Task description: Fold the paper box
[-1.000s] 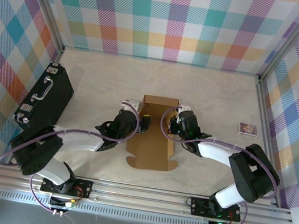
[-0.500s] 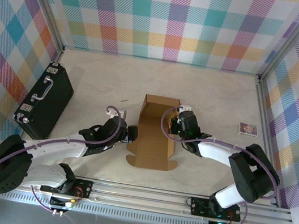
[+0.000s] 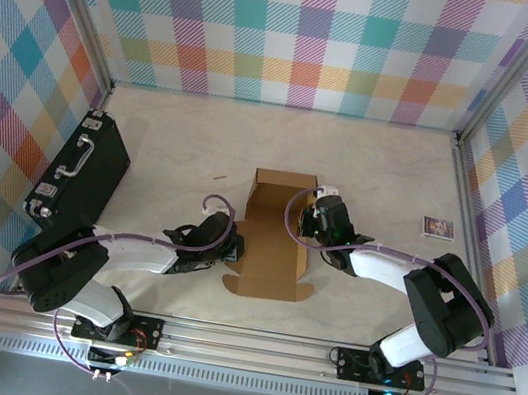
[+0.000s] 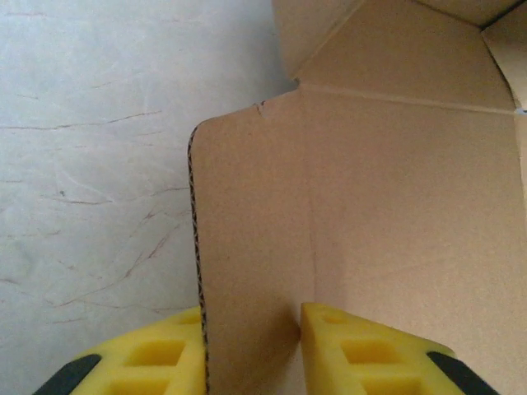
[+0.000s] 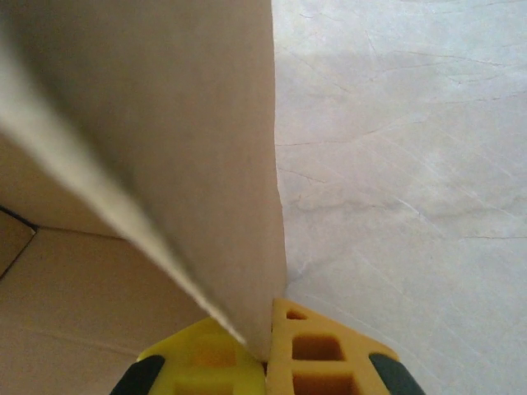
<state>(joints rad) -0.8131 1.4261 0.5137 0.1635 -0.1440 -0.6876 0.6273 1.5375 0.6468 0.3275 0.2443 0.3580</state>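
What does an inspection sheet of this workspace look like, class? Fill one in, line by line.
Surface: pale marbled tabletop, no spills seen.
Job's things: brown corrugated cardboard paper box, partly folded, far walls raised.
Clutter: black hard case with handle, left; small printed packet, right.
Grippers: left gripper is closing on box's left flap; right gripper pinches its right wall.
Cables: purple cables loop beside both wrists.
Surroundings: multicoloured plaid walls; aluminium frame rail, near edge.
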